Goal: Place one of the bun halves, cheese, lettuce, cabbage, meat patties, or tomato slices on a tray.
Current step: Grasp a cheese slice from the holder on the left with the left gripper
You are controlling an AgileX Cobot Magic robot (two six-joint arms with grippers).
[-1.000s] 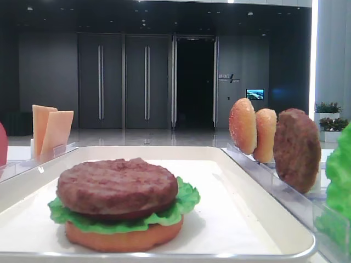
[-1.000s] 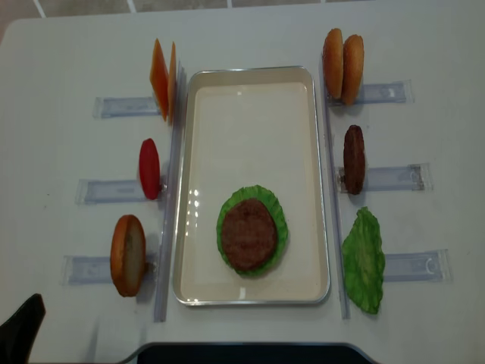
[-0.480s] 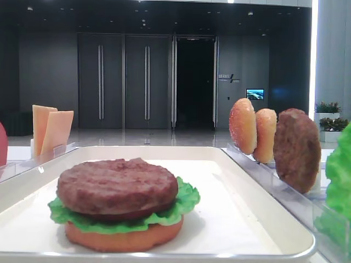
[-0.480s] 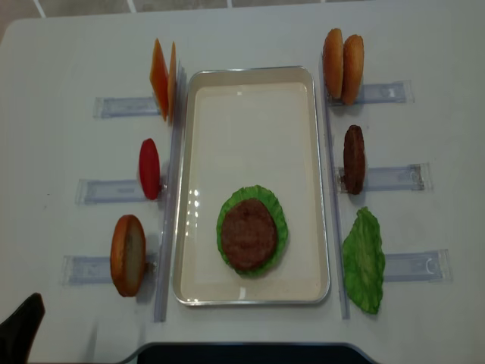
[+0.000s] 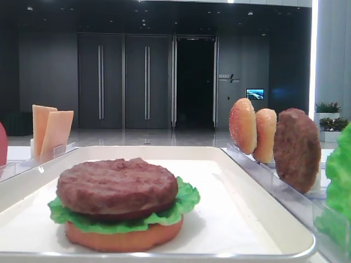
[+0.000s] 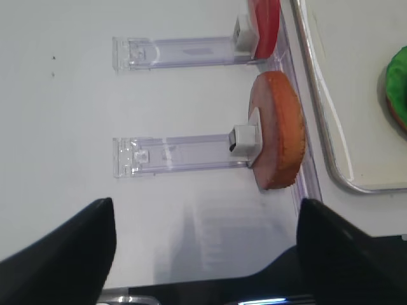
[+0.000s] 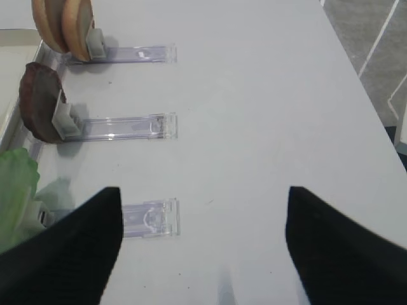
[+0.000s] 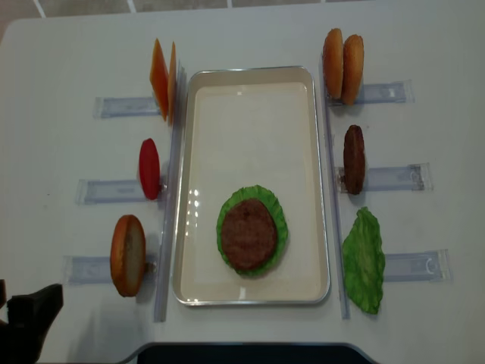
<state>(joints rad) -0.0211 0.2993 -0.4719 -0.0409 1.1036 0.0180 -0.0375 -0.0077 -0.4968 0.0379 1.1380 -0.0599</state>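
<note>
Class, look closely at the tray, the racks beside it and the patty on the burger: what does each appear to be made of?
The tray: probably enamelled metal or plastic, cream with glossy glints.
The racks: clear hard plastic, since the table shows through them.
The patty: likely moulded imitation food, matte and grainy with an evenly shaped edge.

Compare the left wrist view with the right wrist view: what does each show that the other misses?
Left wrist only: a tomato slice and a bun half upright in clear racks, plus the tray rim with the burger's green edge. Right wrist only: two bun halves, a patty and lettuce in their racks. Both: the white table, clear racks, and dark open fingers at the bottom corners.
</note>
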